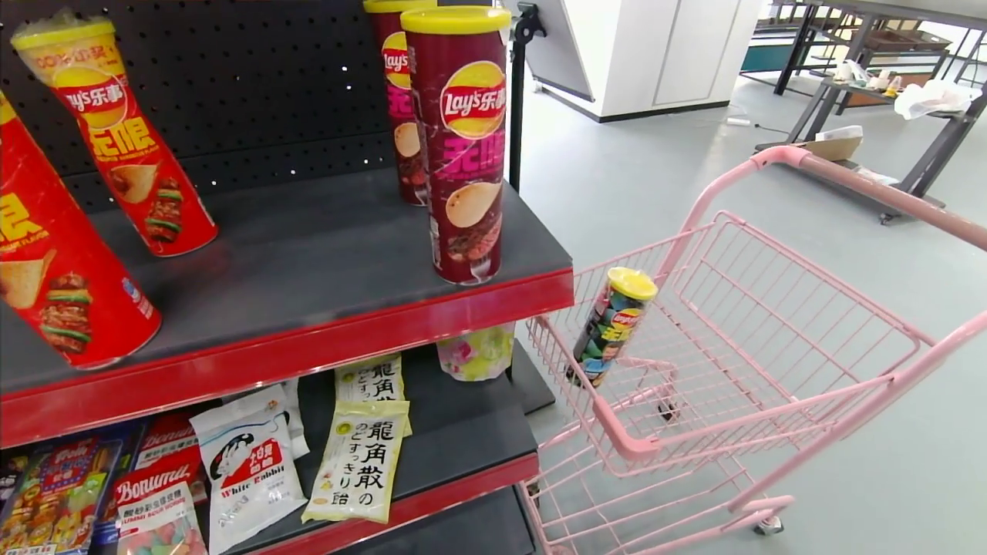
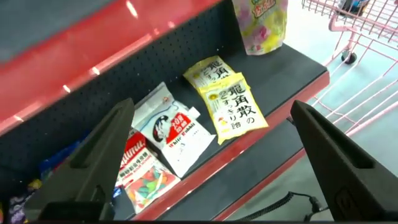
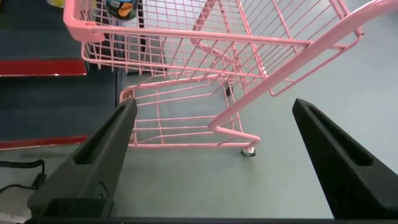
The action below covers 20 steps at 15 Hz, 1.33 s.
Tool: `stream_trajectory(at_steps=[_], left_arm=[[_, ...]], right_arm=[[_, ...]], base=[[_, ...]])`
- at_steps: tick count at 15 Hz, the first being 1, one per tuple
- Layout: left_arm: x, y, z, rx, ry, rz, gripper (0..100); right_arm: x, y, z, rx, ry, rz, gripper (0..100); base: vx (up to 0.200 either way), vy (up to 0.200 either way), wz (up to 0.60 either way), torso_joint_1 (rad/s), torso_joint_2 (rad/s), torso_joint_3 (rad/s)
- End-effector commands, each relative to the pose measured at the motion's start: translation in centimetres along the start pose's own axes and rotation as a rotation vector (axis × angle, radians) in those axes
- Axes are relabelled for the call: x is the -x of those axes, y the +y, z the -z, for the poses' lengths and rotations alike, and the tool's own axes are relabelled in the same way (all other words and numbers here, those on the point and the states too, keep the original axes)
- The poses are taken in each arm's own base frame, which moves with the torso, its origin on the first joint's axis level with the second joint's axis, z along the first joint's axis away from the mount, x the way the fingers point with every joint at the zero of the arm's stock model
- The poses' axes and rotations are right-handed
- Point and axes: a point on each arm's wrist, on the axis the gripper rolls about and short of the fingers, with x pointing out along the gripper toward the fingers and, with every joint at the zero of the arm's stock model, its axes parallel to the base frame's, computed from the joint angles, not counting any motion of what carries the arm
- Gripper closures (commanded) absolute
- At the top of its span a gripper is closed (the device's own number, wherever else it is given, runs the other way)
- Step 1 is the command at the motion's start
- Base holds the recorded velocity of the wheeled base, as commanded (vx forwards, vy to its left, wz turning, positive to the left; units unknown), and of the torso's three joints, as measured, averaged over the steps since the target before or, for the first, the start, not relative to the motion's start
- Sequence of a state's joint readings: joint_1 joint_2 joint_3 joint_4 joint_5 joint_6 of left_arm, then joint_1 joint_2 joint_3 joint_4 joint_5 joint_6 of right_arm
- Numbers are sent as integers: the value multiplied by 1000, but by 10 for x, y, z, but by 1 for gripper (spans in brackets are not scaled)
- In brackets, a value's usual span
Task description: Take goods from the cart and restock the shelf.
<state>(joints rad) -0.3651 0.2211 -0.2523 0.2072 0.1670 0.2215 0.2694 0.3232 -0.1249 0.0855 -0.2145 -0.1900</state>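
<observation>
The left gripper (image 2: 211,106), jaws wide and empty, hangs before the lower shelf (image 2: 292,62) with its red front lip. The right gripper (image 3: 214,102), jaws equally wide, is over bare grey floor (image 3: 186,180) beside the pink cart (image 1: 626,445). In the basket corner nearest the shelf leans a chip can (image 1: 611,327): yellow lid up, dark body, colourful print. Beyond, a maroon chip can (image 1: 466,146) stands at the front edge of the upper shelf (image 1: 308,262).

Your head camera overlooks shelf (image 1: 308,254) and pink cart (image 1: 887,195); past the left pincer (image 2: 211,104) sits the lower tier (image 2: 298,62), past the right pincer (image 3: 214,102), probably low, that cart.
</observation>
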Motion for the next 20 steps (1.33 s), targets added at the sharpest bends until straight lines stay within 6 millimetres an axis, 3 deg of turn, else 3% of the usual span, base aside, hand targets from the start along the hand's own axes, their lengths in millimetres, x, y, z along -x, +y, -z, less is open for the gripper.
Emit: stream_trajectory(at_steps=[1, 5, 12, 16, 20], left_arm=[[1, 0, 0, 2, -7, -2, 0], [0, -1, 3, 1, -2, -1, 0], [3, -2, 9, 2, -10, -2, 0], [2, -2, 12, 3, -3, 1, 0], [2, -2, 12, 28, -1, -2, 0]], right_arm=[[0, 0, 2, 0, 0, 0, 0], [0, 2, 9, 7, 0, 0, 0], [2, 1, 7, -38, -33, -15, 0], [-2, -4, -34, -140, -26, -88, 0], [-18, -5, -60, -196, 45, -131, 0]], base=[[0, 0, 0, -154, 530, 373], [0, 0, 0, -117, 463, 339], [0, 0, 0, -12, 51, 41], [0, 0, 0, 0, 0, 0], [0, 0, 0, 0, 0, 0]])
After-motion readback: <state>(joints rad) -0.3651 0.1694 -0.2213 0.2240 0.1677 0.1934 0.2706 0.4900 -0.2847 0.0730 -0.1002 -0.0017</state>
